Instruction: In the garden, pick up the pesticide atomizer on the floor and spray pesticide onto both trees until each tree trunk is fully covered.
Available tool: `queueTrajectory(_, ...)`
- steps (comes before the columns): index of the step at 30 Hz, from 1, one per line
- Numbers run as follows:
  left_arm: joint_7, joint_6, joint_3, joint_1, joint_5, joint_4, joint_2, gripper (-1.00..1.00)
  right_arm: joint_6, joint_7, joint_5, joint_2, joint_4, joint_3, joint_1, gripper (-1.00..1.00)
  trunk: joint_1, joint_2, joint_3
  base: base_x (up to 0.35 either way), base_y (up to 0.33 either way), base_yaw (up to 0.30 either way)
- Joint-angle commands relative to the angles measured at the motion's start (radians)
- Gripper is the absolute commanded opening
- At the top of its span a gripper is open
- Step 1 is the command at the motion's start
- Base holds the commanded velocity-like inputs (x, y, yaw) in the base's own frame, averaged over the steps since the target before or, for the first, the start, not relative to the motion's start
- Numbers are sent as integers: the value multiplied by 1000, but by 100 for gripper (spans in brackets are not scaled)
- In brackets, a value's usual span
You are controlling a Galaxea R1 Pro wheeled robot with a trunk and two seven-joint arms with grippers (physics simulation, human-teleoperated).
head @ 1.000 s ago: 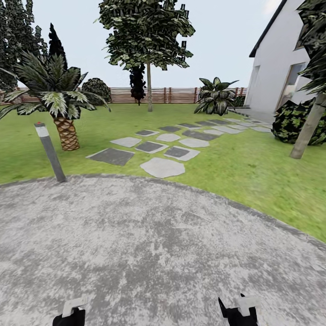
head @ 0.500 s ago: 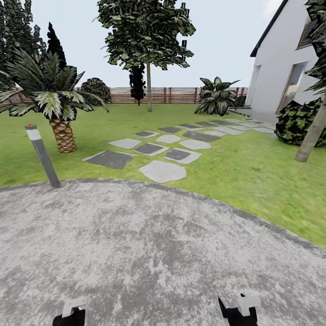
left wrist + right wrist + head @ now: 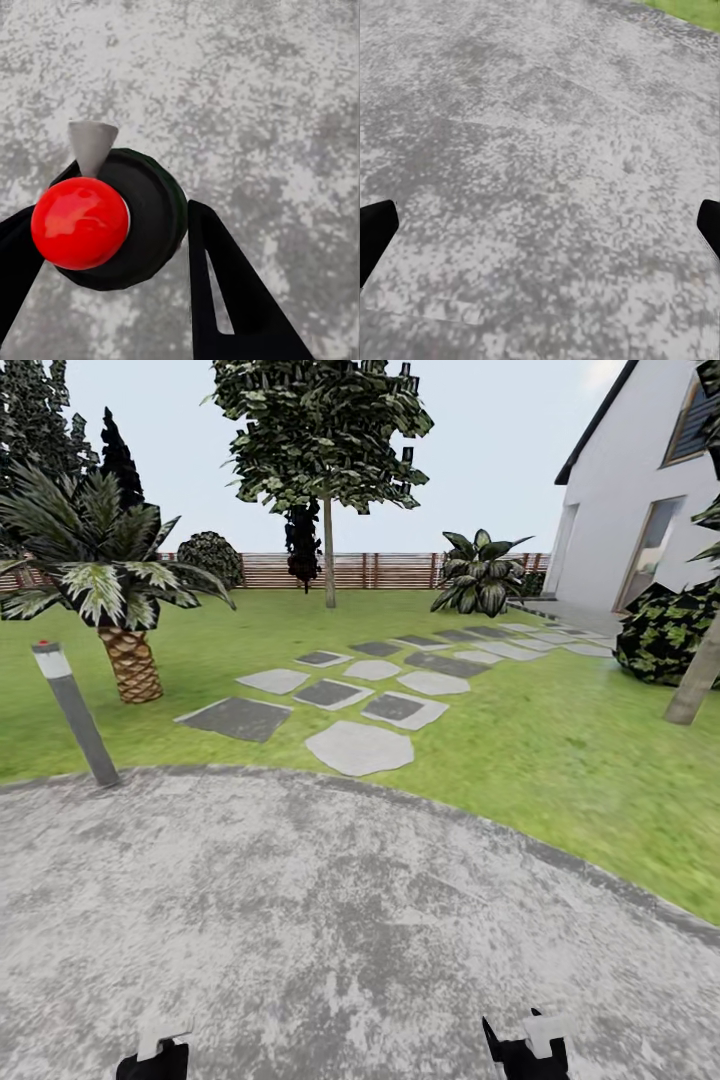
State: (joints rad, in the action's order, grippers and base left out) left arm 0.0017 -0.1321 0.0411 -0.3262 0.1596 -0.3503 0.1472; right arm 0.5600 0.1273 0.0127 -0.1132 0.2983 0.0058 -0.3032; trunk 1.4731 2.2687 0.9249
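One step is done: your left fingers (image 3: 225,285) pinch the atomizer (image 3: 112,221); right fingers (image 3: 375,232) spread; both trunks (image 3: 329,555) remain unsprayed.

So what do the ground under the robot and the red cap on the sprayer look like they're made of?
The ground looks like rough concrete or packed gravel: mottled grey and white, matte, with no gloss. The red cap looks like smooth glossy plastic, with bright highlights on its rounded surface. It sits on the dark, duller sprayer, probably plastic as well, between the fingers of the left gripper.
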Motion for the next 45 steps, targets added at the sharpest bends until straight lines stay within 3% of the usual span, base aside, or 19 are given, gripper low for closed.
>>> queueTrajectory(1, 0, -3, -1, -1, 9, 1, 0, -100, 3, 2, 1, 0, -1, 0, -1, 100, 0, 0, 1, 340, 0, 0)
queueTrajectory(45, 0, -3, -1, -1, 9, 1, -1, -100, 4, 2, 1, 0, -14, 0, -1, 100, 0, 0, 1, 340, 0, 0)
